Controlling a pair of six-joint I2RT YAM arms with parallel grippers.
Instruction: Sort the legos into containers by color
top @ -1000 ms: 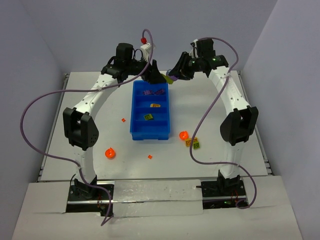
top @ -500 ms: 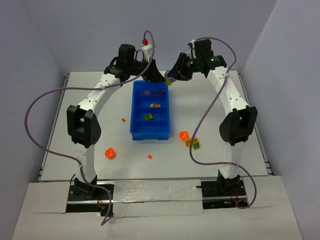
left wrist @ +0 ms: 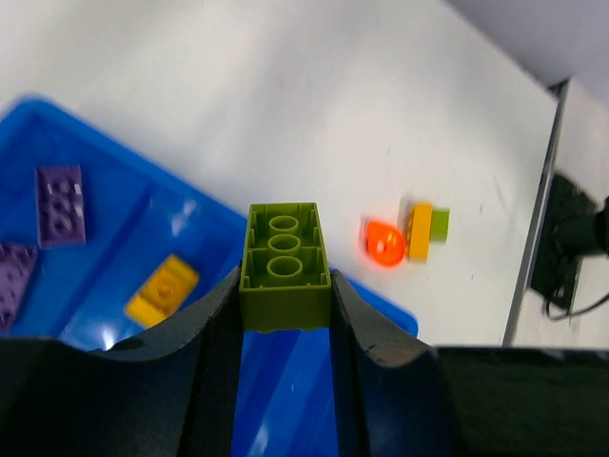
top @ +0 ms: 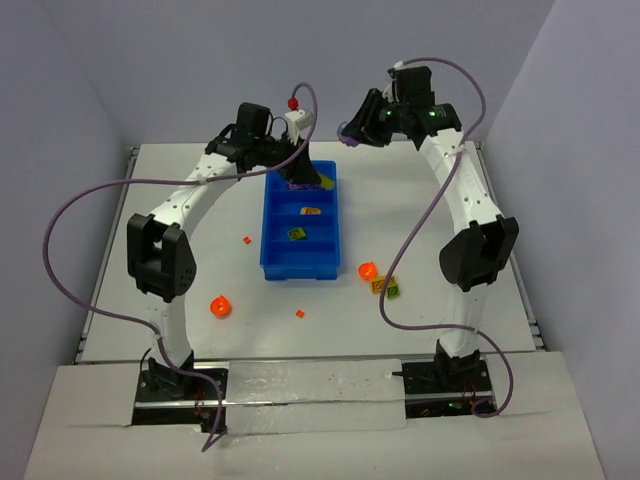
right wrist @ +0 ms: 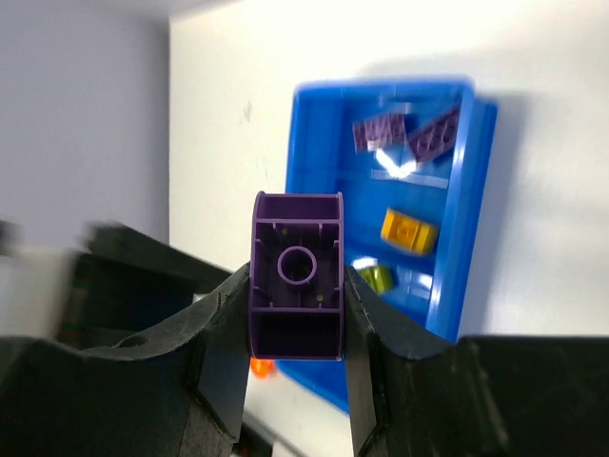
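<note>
1. The left gripper (left wrist: 284, 295) was clamped on a lime brick (left wrist: 284, 249) above the blue tray (top: 300, 272) (its far end).
2. The right gripper (right wrist: 297, 314) pinched a purple brick (right wrist: 297, 271), high near that end.

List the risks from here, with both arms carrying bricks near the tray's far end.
1. The left gripper, shut on the lime brick, hovers over the far end of the tray, where purple pieces lie; releasing there would missort it.
2. The right gripper holds a purple brick close by; the two might collide.
</note>
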